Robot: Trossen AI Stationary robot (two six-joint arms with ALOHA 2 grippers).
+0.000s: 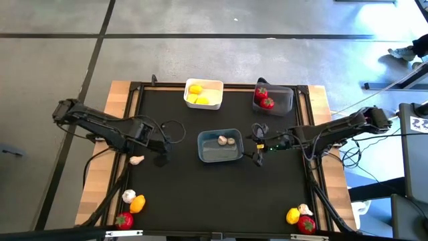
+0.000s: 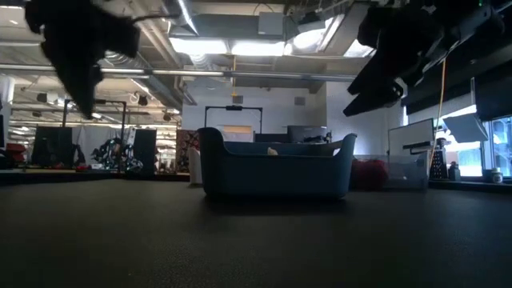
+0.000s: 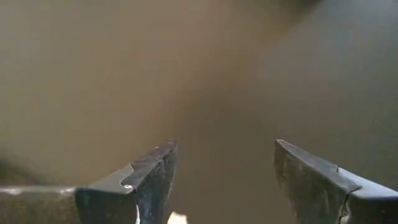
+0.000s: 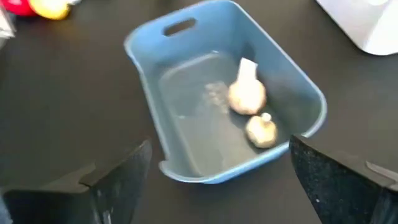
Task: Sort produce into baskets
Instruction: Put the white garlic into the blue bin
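Left claw point(image 1: 160, 158), released and empty, hangs over the left part of the black surface point(image 1: 200, 194), just beside a garlic bulb point(image 1: 136, 159) that lies on the surface at the left edge. Right claw point(image 1: 258, 148), fingers point(image 4: 118, 180) spread wide and empty, hangs just right of the blue bin point(image 1: 220, 146), which stands at the centre of the surface and holds two garlic bulbs point(image 4: 247, 96).

White bin point(image 1: 204, 94), far centre: yellow pieces point(image 1: 196, 94) inside. Grey bin point(image 1: 274, 98), far right: two red pieces point(image 1: 263, 98) with green tops inside.

Near left corner: a garlic bulb point(image 1: 128, 195), an orange piece point(image 1: 138, 203) and a red piece point(image 1: 124, 220), close together. Near right corner: a yellow piece point(image 1: 293, 215), a garlic bulb point(image 1: 305, 210) and a red piece point(image 1: 306, 224), touching or nearly so.

In the low view the blue bin stands upright at mid-surface, with both arms above it to either side.
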